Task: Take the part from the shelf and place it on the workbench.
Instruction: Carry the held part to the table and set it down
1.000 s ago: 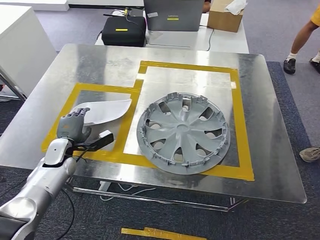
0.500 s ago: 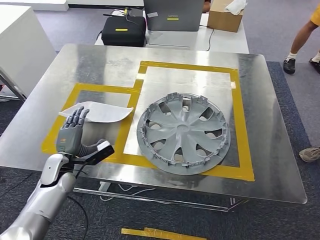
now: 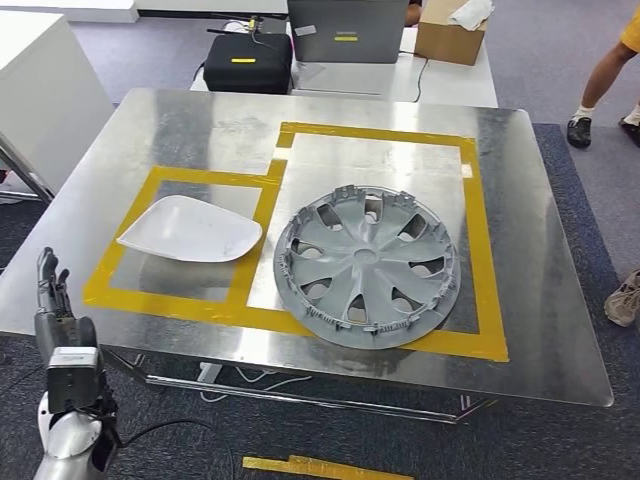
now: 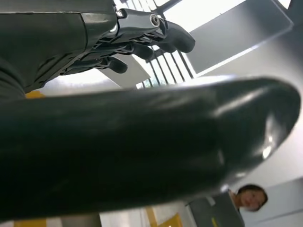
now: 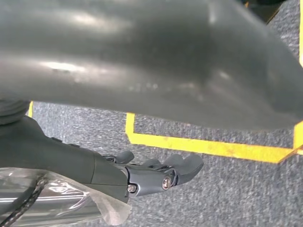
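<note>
1. Fingers of the left hand point(image 3: 53, 300) are straight, slightly apart, pointing up, with nothing in them; the hand sits at the lower left of the head frame, off the near-left edge of the workbench point(image 3: 189, 120).
2. Left wrist view: the fingers point(image 4: 157, 35) stretch out at the upper middle of the frame, thumb point(image 4: 143, 142) across the centre, nothing held.
3. Right hand point(image 5: 157, 175): fingers extended side by side, close together, nothing between them; thumb point(image 5: 150, 61) fills the upper part of the frame. Below it are grey carpet point(image 5: 232, 198) and a yellow floor line point(image 5: 214, 147).
4. White part point(image 3: 190, 230): lies flat on the workbench, left of centre in the head frame, inside the smaller yellow tape box point(image 3: 151, 300). Its right tip is near the tape strip dividing the two boxes; touching or not, cannot tell.
5. Grey hubcap point(image 3: 367, 264): lies flat inside the larger tape box point(image 3: 483, 250), centre of frame, just right of the part, apart from it. Its near rim reaches the front tape strip.
6. Part and left hand are well apart.
7. Upper frame, beyond the workbench: black case point(image 3: 247, 62), grey laptop point(image 3: 346, 30), cardboard box point(image 3: 450, 32) on a second table.
8. Upper left: white cabinet point(image 3: 45, 100).
9. Right edge: a person's leg point(image 3: 604, 80) at upper right, a shoe point(image 3: 625, 300) at mid right.
10. Bottom centre: strip of yellow tape point(image 3: 309, 466) on the floor.
</note>
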Available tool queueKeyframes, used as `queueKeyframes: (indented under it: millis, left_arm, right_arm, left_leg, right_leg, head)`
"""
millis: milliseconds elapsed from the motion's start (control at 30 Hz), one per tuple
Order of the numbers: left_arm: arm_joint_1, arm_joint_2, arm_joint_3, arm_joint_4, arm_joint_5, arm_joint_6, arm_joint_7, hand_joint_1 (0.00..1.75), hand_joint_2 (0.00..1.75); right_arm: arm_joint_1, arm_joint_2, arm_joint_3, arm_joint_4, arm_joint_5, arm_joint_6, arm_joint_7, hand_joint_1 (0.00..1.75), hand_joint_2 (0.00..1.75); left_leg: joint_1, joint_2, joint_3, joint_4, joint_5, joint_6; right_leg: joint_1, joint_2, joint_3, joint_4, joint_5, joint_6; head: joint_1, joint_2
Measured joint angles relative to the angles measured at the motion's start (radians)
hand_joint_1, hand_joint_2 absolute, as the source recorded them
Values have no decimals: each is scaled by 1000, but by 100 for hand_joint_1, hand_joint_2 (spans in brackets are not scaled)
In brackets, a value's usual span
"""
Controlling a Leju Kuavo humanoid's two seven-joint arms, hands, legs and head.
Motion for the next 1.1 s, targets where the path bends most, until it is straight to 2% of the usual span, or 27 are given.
queueKeyframes:
  millis: [100, 267, 400, 433, 467, 500, 567, 600, 633, 667, 733, 767, 800, 833, 900, 933, 967, 1000, 1067, 1100]
  left_arm:
    - [22, -33, 99, -3, 127, -30, -38, 0, 0]
    - [27, -70, 280, 39, 271, -66, -48, 0, 0]
    - [24, -88, 394, 91, 313, -77, -39, 0, 0]
    - [21, -92, 418, 106, 321, -78, -34, 0, 0]
    - [17, -97, 440, 123, 328, -79, -29, 0, 0]
    - [14, -101, 462, 140, 334, -81, -23, 0, 0]
    - [11, -109, 502, 170, 341, -86, -13, 0, 0]
    - [11, -113, 519, 182, 342, -88, -8, 0, 0]
    - [10, -116, 535, 195, 345, -91, -2, 0, 0]
    - [8, -120, 552, 210, 350, -94, 7, 0, 0]
    - [3, -126, 590, 242, 361, -99, 28, 0, 0]
    - [1, -129, 611, 257, 365, -100, 36, 0, 0]
    - [-1, -130, 632, 271, 367, -101, 42, 0, 0]
    - [-4, -131, 652, 284, 366, -101, 44, 0, 0]
    - [-11, -132, 684, 315, 359, -101, 46, 0, 0]
    - [-13, -132, 698, 330, 352, -100, 47, 0, 0]
    - [-15, -131, 712, 346, 346, -99, 48, 0, 0]
    - [-17, -131, 725, 361, 338, -98, 50, 0, 0]
    - [-25, -130, 750, 393, 321, -94, 59, 0, 0]
    - [-28, -129, 760, 410, 314, -92, 63, 0, 0]
  right_arm:
    - [11, 0, 20, -5, -30, -15, 15, 0, 0]
    - [36, 0, 83, -27, -119, -29, 58, 0, 0]
    - [71, 0, 174, -57, -248, -42, 120, 0, 0]
    - [82, -1, 204, -66, -285, -48, 136, 0, 0]
    - [93, -1, 235, -76, -320, -53, 151, 0, 0]
    - [104, -2, 266, -87, -354, -58, 165, 0, 0]
    - [123, -2, 322, -106, -407, -63, 189, 0, 0]
    - [132, -2, 348, -114, -428, -64, 199, 0, 0]
    - [141, -2, 374, -124, -447, -65, 208, 0, 0]
    - [151, -2, 401, -136, -466, -66, 217, 0, 0]
    - [168, -1, 455, -162, -496, -69, 232, 0, 0]
    - [174, -1, 479, -172, -505, -70, 237, 0, 0]
    - [178, 0, 498, -179, -510, -71, 240, 0, 0]
    - [180, 0, 512, -183, -512, -72, 241, 0, 0]
    - [183, 1, 527, -187, -511, -73, 241, 0, 0]
    - [183, 1, 531, -188, -509, -73, 239, 0, 0]
    - [183, 2, 534, -190, -507, -74, 236, 0, 0]
    - [183, 2, 535, -191, -506, -74, 233, 0, 0]
    - [183, 2, 536, -192, -504, -74, 227, 0, 0]
    - [182, 2, 536, -192, -503, -73, 224, 0, 0]
  left_leg:
    - [-1, 0, 0, 1, 0, 1]
    - [-3, 0, 0, 6, -2, 6]
    - [-3, 1, 3, -2, 12, 18]
    - [1, 2, 6, -11, 20, 21]
    - [6, 4, 7, -19, 28, 24]
    - [10, 6, 7, -25, 34, 26]
    - [13, 10, 2, -25, 38, 26]
    - [14, 12, -1, -23, 40, 25]
    - [15, 14, -3, -22, 41, 23]
    - [18, 15, -5, -19, 41, 20]
    - [22, 15, -9, -11, 39, 9]
    - [23, 15, -12, -5, 37, 1]
    - [23, 16, -15, 1, 36, -7]
    - [22, 15, -18, 5, 36, -15]
    - [22, 14, -21, 10, 39, -28]
    - [24, 13, -25, 17, 30, -34]
    - [25, 12, -34, 38, 7, -37]
    - [26, 11, -50, 79, -31, -39]
    - [25, 11, -89, 200, -117, -40]
    - [25, 11, -101, 251, -143, -39]
  right_leg:
    - [-1, 0, 0, 0, 1, 1]
    - [-3, 0, 2, 0, 3, 5]
    - [-6, -1, 4, -4, 8, 17]
    - [-5, -2, 1, 1, -2, 22]
    - [-5, -3, -9, 24, -25, 27]
    - [-6, -4, -25, 67, -60, 31]
    - [-12, -6, -67, 194, -133, 42]
    - [-16, -7, -80, 241, -151, 47]
    - [-19, -8, -77, 256, -151, 52]
    - [-23, -9, -54, 233, -134, 56]
    - [-30, -13, 32, 106, -90, 66]
    - [-30, -11, 70, 50, -77, 64]
    - [-30, -9, 94, 14, -75, 60]
    - [-28, -7, 103, 0, -79, 51]
    - [-27, -6, 97, 1, -76, 28]
    - [-27, -7, 92, 1, -71, 17]
    - [-26, -8, 86, -1, -65, 7]
    - [-25, -9, 78, -2, -59, -3]
    - [-17, -12, 59, -1, -46, -15]
    - [-13, -12, 49, -1, -38, -19]
  head:
    - [0, 0]
    - [0, 0]
    - [0, 0]
    - [1, 0]
    - [2, 0]
    - [4, 0]
    - [5, 0]
    - [5, 0]
    - [5, 0]
    - [5, 0]
    - [6, 0]
    - [6, 0]
    - [7, 0]
    - [8, 0]
    - [8, 0]
    - [7, 0]
    - [6, 0]
    - [5, 0]
    - [4, 0]
    - [4, 0]
